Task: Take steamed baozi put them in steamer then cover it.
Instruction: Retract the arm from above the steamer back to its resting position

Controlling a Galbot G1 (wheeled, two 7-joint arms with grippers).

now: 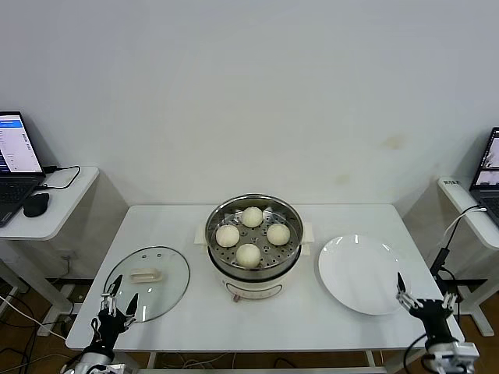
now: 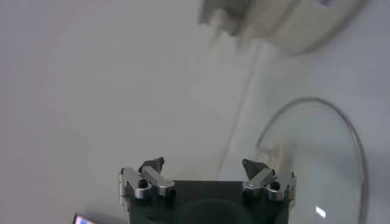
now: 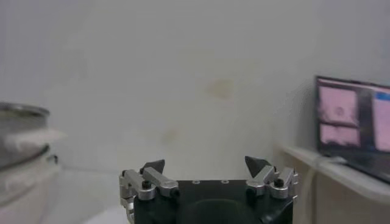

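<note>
The steamer (image 1: 253, 238) stands uncovered in the middle of the table (image 1: 273, 319), its top open from above, though four baozi (image 1: 252, 216) fill most of the tray. The cover (image 1: 146, 282) lies flat to its left and a white plate (image 1: 362, 273) to its right, narrow bare strips between. Bare tabletop runs along the front edge before the steamer.

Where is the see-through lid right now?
In the head view, the glass lid lies flat on the white table, on the robot's left side, beside the steamer and just beyond the open left pincer.
</note>
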